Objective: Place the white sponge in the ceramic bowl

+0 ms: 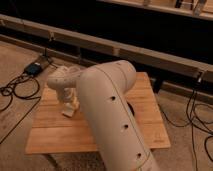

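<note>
My claw [70, 103] points down over the table [55, 135], its fingers spread. Right at its tips lies the white sponge [67, 112], a small, pale, soft-edged block on light wooden slats; whether I touch it I cannot tell. My smooth, rounded cream arm [112, 120] hides most of the ceramic bowl [131, 107], of which only a dark glossy sliver shows beside the arm.

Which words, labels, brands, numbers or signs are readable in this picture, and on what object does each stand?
None: no text is readable here.
Arm: plain pale shell, dark holes only.
Gripper, low over the left part of the wooden table: no marking visible.
Dark box on the floor, upper left: no label can be made out.
</note>
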You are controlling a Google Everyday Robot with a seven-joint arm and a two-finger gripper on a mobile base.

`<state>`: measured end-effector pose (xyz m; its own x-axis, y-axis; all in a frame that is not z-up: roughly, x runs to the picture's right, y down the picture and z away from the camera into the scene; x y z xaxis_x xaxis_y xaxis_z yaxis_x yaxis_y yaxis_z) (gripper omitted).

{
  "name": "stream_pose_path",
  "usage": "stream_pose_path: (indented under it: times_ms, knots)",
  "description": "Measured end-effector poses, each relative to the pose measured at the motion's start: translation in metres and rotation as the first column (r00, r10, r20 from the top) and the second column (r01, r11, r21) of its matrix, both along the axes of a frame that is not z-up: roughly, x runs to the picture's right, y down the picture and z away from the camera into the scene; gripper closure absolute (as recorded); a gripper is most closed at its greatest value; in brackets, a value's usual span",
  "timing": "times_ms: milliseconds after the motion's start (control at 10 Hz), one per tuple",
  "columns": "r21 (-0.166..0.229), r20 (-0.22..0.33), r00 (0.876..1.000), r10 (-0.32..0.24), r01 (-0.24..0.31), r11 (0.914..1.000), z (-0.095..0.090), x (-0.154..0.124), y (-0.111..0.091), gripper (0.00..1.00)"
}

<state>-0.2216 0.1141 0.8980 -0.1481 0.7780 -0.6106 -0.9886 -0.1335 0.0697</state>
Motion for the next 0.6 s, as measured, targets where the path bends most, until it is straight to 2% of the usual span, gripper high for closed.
stream_pose_path:
  times_ms: [300,600]
  knots:
    - [0.001,-0.034,0.999,0.037,-0.037,0.9993,0.0046,0.0048,0.0028,0.35]
    - [-0.014,-0.037,0.998,0.057,-0.057,0.9983,0.0070,0.0020,0.0104,0.38]
